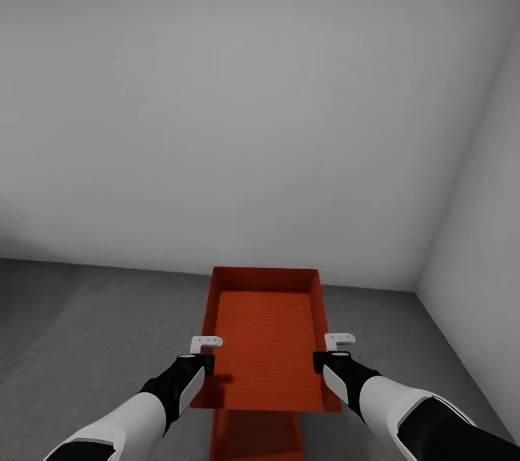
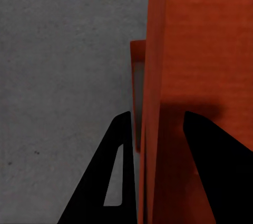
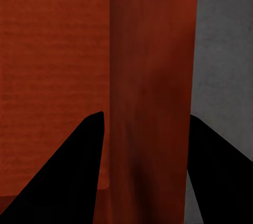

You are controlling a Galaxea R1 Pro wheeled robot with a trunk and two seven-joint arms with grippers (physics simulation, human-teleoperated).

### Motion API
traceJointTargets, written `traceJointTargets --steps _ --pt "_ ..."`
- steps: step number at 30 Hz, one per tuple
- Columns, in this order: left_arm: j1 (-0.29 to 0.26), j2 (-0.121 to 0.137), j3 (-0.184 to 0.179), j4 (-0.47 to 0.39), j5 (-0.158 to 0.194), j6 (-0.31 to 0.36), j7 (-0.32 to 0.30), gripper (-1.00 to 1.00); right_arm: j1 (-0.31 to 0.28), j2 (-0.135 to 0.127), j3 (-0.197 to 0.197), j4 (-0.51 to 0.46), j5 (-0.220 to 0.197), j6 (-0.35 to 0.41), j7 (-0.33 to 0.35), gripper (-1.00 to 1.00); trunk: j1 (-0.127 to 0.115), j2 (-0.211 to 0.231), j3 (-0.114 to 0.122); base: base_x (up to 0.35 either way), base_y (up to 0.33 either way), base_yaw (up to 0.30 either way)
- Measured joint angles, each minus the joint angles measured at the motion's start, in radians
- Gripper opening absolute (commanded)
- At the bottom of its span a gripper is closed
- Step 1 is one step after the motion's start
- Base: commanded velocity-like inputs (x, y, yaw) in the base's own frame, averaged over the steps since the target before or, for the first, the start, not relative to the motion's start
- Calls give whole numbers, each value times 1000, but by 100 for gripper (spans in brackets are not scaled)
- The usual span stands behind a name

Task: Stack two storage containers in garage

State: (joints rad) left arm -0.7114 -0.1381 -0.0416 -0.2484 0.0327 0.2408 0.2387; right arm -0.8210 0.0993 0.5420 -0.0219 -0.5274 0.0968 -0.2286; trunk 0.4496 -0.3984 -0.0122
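Both grippers clamp the upper container [image 1: 267,345], centre-bottom of the frame: left gripper [image 1: 204,351] on its left wall, right gripper [image 1: 328,350] on its right. Best to lower level, squarely onto the lower container [image 1: 256,439] on the grey floor [image 1: 87,331]. Both bins look empty.

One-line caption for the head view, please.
Both pincers, left and right, hold an orange-red container by its side walls above a second container on the grey floor.
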Motion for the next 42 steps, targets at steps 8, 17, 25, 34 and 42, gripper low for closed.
traceJointTargets --steps 8,17,25,34,42 --pt "0 -1 0 0 -1 0 1 -100 1 -1 0 0 0 -1 1 -100 0 1 -12 0 0 0" --pt "0 -1 0 0 -1 0 1 -100 1 -1 0 0 0 0 1 -100 0 1 -26 0 0 0" --pt "0 -1 1 2 -2 0 1 -100 1 -1 0 0 0 1 1 -100 0 1 -39 0 0 0" --pt "0 -1 1 1 -2 0 1 -100 0 -1 1 0 0 1 1 -100 0 1 -54 0 0 0" --pt "0 -1 1 1 -1 0 1 -100 1 0 0 0 0 1 0 -100 0 1 -67 0 0 0"
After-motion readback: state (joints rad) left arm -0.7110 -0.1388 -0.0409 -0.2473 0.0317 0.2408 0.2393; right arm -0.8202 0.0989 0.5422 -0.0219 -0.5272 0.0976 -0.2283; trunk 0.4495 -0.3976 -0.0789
